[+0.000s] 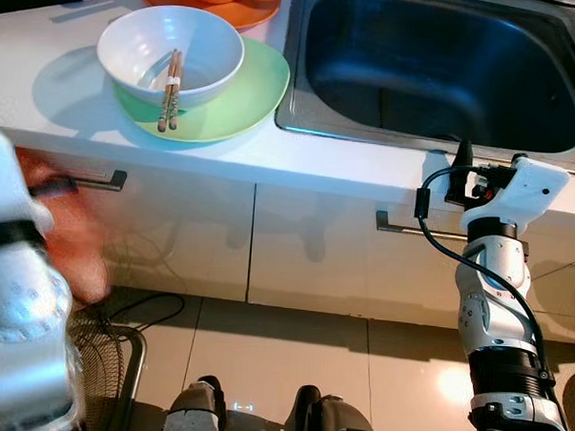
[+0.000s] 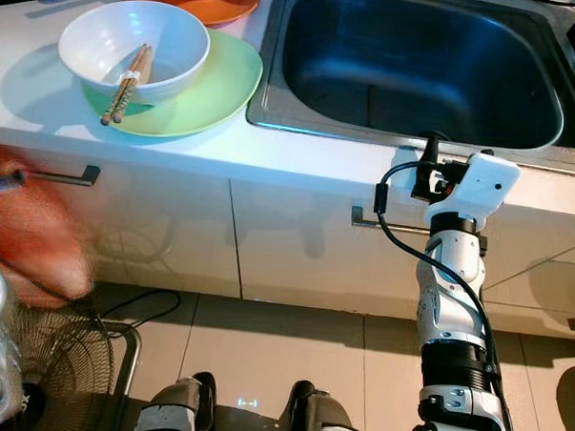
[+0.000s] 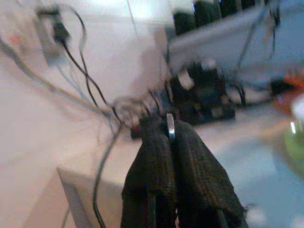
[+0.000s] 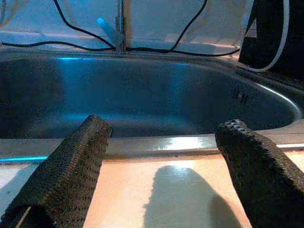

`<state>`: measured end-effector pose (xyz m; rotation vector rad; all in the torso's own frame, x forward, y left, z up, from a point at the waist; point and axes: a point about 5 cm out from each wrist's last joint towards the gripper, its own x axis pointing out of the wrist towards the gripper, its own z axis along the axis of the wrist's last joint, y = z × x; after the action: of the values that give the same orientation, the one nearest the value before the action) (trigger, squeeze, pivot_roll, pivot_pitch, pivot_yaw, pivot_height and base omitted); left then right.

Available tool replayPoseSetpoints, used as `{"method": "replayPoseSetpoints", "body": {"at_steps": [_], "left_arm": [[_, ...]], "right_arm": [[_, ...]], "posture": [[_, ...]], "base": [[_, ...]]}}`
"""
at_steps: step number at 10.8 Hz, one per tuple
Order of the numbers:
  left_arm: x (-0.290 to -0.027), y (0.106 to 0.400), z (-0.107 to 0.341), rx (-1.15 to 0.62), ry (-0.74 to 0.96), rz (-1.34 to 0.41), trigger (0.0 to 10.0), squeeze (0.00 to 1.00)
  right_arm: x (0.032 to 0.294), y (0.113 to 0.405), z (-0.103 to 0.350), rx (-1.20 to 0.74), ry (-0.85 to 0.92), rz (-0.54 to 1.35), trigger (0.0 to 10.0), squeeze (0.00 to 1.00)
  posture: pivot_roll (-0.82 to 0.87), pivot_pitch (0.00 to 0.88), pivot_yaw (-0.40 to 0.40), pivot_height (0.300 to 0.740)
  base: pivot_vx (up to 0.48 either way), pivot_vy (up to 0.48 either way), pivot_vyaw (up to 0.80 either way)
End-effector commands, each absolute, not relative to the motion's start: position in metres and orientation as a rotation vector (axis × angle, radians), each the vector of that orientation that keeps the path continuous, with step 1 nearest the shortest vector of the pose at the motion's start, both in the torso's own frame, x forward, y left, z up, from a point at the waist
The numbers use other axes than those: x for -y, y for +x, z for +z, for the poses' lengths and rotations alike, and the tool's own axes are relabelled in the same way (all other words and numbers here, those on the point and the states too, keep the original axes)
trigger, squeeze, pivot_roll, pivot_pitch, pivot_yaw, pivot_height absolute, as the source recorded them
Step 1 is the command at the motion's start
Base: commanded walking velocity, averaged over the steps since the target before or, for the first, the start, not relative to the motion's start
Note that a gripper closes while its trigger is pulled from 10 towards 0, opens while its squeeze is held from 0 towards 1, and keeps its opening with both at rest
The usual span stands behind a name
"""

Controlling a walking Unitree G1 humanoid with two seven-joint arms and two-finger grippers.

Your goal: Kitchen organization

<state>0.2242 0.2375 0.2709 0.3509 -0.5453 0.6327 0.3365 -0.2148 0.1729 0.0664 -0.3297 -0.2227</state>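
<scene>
The round white bowl (image 1: 170, 53) with two wooden chopsticks (image 1: 169, 88) sits on a green plate (image 1: 255, 90) beside the steel sink (image 1: 437, 69), looks breakable and slippery, so hold its rim; the right gripper (image 4: 161, 156) is spread wide, the left gripper (image 3: 172, 142) pressed together.

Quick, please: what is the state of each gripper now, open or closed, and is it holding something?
Left gripper: closed, pinching a small silver thing I cannot identify.
Right gripper: open, holding nothing, at the front edge of the sink.

a white bowl (image 1: 170, 53) sits upright on a pale green plate (image 1: 247, 97) left of the sink, two wooden chopsticks (image 1: 169, 89) leaning inside over its rim.
</scene>
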Motion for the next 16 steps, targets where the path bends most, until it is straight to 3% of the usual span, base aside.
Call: {"method": "replayPoseSetpoints", "body": {"at_steps": [1, 4, 6, 9, 10, 12, 14, 16], "left_arm": [[-0.239, 0.217, 0.284, 0.606, 0.343, 0.659, 10.0, 0.0], [-0.238, 0.22, 0.298, 0.681, 0.352, 0.647, 10.0, 0.0], [-0.229, 0.235, 0.306, 0.71, 0.443, 0.526, 10.0, 0.0], [-0.196, 0.266, 0.324, 0.787, 0.583, 0.279, 10.0, 0.0], [-0.163, 0.274, 0.341, 0.902, 0.735, 0.118, 10.0, 0.0], [-0.141, 0.278, 0.353, 0.991, 0.875, 0.072, 10.0, 0.0], [-0.123, 0.288, 0.354, 1.01, 0.765, -0.023, 10.0, 0.0], [-0.082, 0.297, 0.352, 1.039, 0.568, -0.206, 10.0, 0.0]], "right_arm": [[0.218, 0.337, 0.173, 0.333, 0.07, -0.233, 10.0, 0.0], [0.215, 0.337, 0.17, 0.325, 0.073, -0.229, 10.0, 0.0], [0.214, 0.337, 0.17, 0.328, 0.076, -0.225, 10.0, 0.0], [0.212, 0.338, 0.172, 0.338, 0.081, -0.216, 10.0, 0.0], [0.21, 0.339, 0.172, 0.341, 0.084, -0.208, 10.0, 0.0], [0.208, 0.338, 0.171, 0.342, 0.09, -0.207, 10.0, 0.0], [0.206, 0.338, 0.17, 0.342, 0.094, -0.202, 10.0, 0.0], [0.205, 0.339, 0.173, 0.35, 0.096, -0.2, 10.0, 0.0]], "posture": [[0.23, 0.253, -0.081, 0.74], [0.24, 0.251, -0.077, 0.74], [0.23, 0.245, -0.074, 0.74], [0.21, 0.231, -0.075, 0.74], [0.2, 0.217, -0.071, 0.74], [0.2, 0.209, -0.068, 0.74], [0.19, 0.198, -0.065, 0.74], [0.17, 0.206, -0.062, 0.74]], "base": [[0.0, 0.0, 0.0], [0.0, 0.0, 0.0], [0.0, 0.0, 0.0], [0.0, 0.0, 0.0], [0.0, 0.0, 0.0], [0.0, 0.0, 0.0], [0.0, 0.0, 0.0], [0.0, 0.0, 0.0]]}}
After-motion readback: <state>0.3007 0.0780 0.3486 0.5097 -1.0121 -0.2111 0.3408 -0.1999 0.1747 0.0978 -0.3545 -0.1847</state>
